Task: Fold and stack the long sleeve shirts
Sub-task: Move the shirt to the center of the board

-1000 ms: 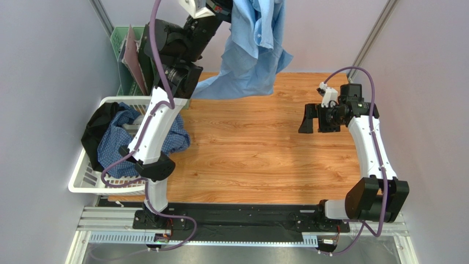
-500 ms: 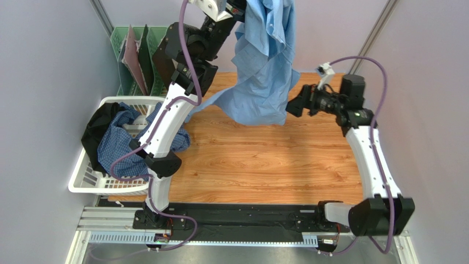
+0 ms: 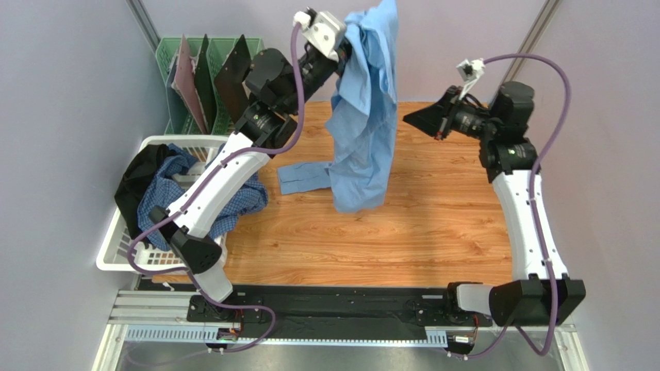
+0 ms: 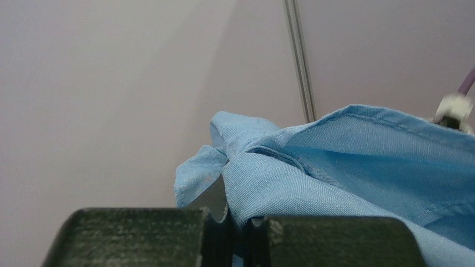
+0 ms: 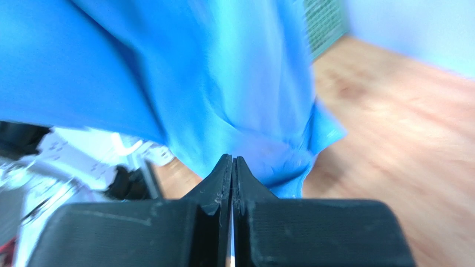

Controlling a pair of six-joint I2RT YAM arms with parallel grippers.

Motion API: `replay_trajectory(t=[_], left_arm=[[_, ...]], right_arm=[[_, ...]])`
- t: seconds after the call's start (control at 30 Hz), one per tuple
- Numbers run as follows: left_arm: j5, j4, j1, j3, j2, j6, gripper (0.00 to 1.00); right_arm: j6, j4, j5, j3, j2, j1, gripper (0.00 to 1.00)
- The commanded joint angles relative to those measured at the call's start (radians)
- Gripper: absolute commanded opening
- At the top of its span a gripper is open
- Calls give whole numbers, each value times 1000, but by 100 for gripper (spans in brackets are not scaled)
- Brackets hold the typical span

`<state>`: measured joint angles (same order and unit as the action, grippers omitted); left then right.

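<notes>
The left gripper (image 3: pixel 346 40) is clenched on a bunched edge of the blue shirt (image 3: pixel 364 139) and holds it high. The shirt hangs down to the table (image 3: pixel 418 232), one sleeve lying flat. The right gripper (image 3: pixel 412 120), pinched on nothing, points at the shirt from just beside it. The checked shirt (image 3: pixel 159 202) lies in the basket (image 3: pixel 132 263).

Cropped at the top edge: the light blue shirt (image 3: pixel 364 139); right wrist view blurred.
From above, the shirt's cloth hides the fingertips of the left gripper (image 4: pixel 237 231), and the left arm (image 3: pixel 221 174) covers part of the checked shirt (image 3: pixel 155 209) in the basket (image 3: pixel 112 247). The left wrist view cuts the shirt at 2 edges, right and bottom. Blur smears folds and table (image 5: pixel 390 111) grain.
</notes>
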<state>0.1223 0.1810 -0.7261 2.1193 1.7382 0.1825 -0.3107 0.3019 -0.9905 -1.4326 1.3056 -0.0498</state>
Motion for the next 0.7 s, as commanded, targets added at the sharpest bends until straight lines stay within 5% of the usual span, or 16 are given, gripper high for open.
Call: replay_trajectory(t=[0.0, 0.1, 0.13, 0.17, 0.2, 0.23, 0.27, 0.3, 0.43, 0.67], left_arm=[[98, -176, 2, -294, -135, 66, 0], [241, -505, -7, -460, -154, 174, 0], [278, -600, -9, -487, -141, 217, 6], [260, -699, -15, -492, -100, 244, 15], [261, -886, -10, -478, -79, 276, 26], [311, -956, 23, -469, -66, 290, 73], [353, -989, 59, -504, -81, 281, 91], [397, -983, 97, -530, -95, 253, 99], [357, -1021, 276, -572, -108, 264, 99], [195, -1123, 367, -463, 159, 203, 99]], right_arm=[[86, 46, 22, 86, -66, 112, 0], [307, 293, 111, 106, -57, 165, 12], [379, 406, 145, 106, -49, 165, 25], [409, 448, 201, 110, -40, 165, 56], [450, 485, 219, 122, -34, 165, 69], [475, 550, 227, 132, -22, 163, 88], [490, 569, 228, 142, -20, 165, 89], [505, 574, 231, 174, -20, 162, 90], [554, 577, 326, 184, -6, 84, 91], [604, 536, 564, 144, 132, -282, 92]])
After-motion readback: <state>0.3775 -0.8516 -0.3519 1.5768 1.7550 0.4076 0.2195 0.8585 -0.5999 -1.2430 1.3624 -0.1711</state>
